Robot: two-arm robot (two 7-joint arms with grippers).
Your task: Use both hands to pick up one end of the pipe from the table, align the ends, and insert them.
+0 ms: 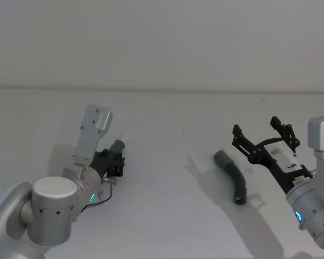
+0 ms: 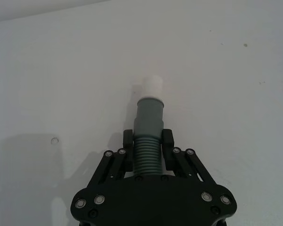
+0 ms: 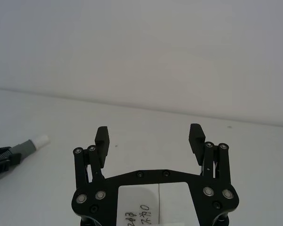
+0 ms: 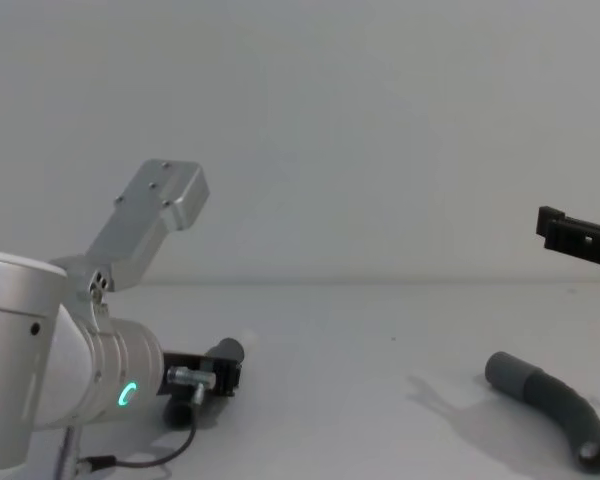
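My left gripper (image 1: 114,160) is shut on one pipe piece (image 2: 149,120), gripping its ribbed part just behind the grey cuff. The narrow white tip (image 2: 153,86) points away from the gripper, low over the table (image 1: 162,129). The same piece (image 3: 28,145) shows far off in the right wrist view. The other pipe piece (image 1: 233,175) lies curved on the table at the right, its wide cuff (image 4: 507,375) toward the middle. My right gripper (image 1: 255,125) hangs open in the air just right of it and above, with nothing between its fingers (image 3: 102,136).
The table runs back to a plain pale wall. A thin black cable (image 4: 150,455) loops from the left wrist near the table's front. Bare surface lies between the two pipe pieces.
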